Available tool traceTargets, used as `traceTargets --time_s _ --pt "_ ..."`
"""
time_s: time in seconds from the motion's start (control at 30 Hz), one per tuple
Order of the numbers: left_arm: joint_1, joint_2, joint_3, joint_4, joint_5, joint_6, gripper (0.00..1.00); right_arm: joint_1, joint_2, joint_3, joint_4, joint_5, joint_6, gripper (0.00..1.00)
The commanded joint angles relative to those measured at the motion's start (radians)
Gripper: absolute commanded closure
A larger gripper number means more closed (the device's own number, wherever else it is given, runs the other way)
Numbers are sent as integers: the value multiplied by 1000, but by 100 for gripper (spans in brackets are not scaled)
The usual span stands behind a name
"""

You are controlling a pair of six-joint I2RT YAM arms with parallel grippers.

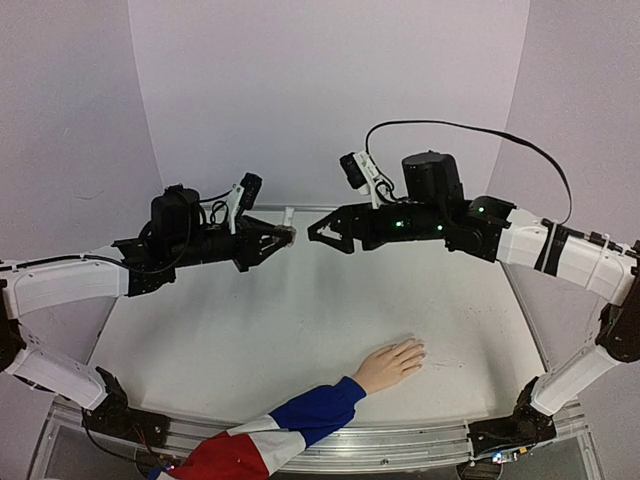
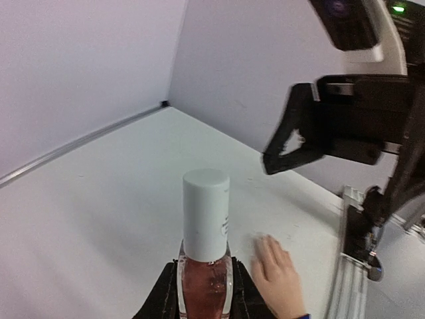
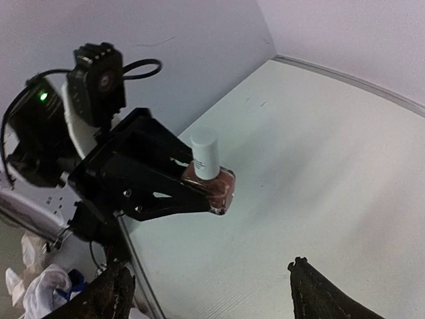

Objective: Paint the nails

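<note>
The nails [image 1: 417,351] tip the fingers of the pale hand [image 1: 390,366], too small to tell their colour. The hand lies flat on the white worktop [image 1: 250,330] in a blue, white and red sleeve [image 1: 300,422]. Beyond the hand, raised, the left claw [image 1: 283,237] clamps a pinkish white-capped bottle [image 2: 206,229]. The right claw [image 1: 318,228] gapes wide, facing the bottle without touching it.

You'll find the nails [image 1: 419,349] tiny, on the pale hand [image 1: 388,367] lying flat at bench [image 1: 250,330] near edge; paint state unreadable.
</note>
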Motion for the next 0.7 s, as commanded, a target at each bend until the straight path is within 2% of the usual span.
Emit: traceTargets --time_s 0.0,0.07,0.17,0.23,0.33,0.5,0.67 --pt "9 -36 30 -7 466 -50 100 -60 -29 -38 167 -371 -66 21" --pt "9 -29 48 -7 564 -71 100 -62 -16 -30 211 -477 -82 22" --pt "9 -16 70 -7 649 -93 100 -62 7 -20 274 -554 -85 24" --pt "8 -8 80 -6 689 -99 100 -62 35 0 281 -579 -81 30" --pt "8 -3 82 -7 710 -106 100 -62 89 29 331 -672 -35 40" --pt "8 8 95 -6 727 -115 100 -58 118 18 467 -760 33 41" --pt "8 17 109 -5 733 -114 100 -53 142 18 515 -781 63 56"
